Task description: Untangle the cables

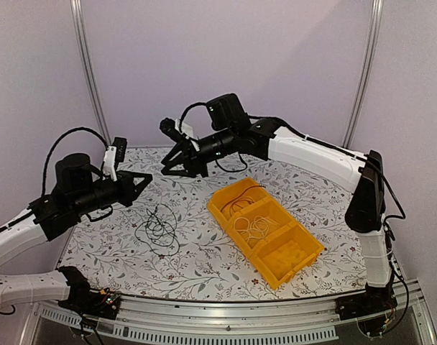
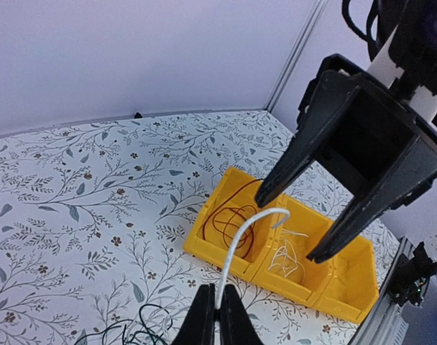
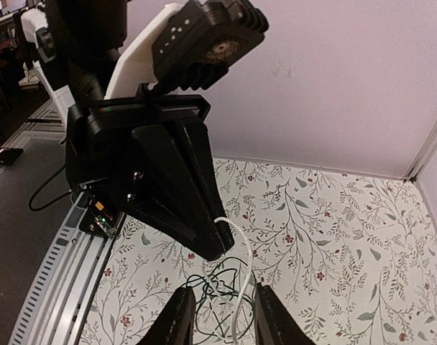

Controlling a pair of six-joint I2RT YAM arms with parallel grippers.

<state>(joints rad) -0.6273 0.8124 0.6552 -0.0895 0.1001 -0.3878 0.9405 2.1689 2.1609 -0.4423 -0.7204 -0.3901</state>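
My left gripper (image 2: 218,310) is shut on a white cable (image 2: 236,248) and holds it above the table. The cable arcs up and over from the closed fingertips. My right gripper (image 3: 224,325) is open right in front of the left one (image 1: 145,177), and the white cable (image 3: 246,266) hangs down between its spread fingers (image 3: 177,322) without being clamped. A tangle of black cables (image 1: 158,230) lies on the table below both grippers and also shows in the right wrist view (image 3: 217,286). In the yellow bin (image 1: 305,255), a reddish-brown cable (image 2: 233,223) fills the far compartment and a white one (image 2: 287,259) the middle compartment.
The bin's near compartment (image 1: 290,253) holds nothing. The patterned table (image 1: 204,262) ends at a metal rail along the front (image 1: 226,330). Purple walls stand behind and to the sides. The right arm (image 1: 312,154) reaches across the back of the table.
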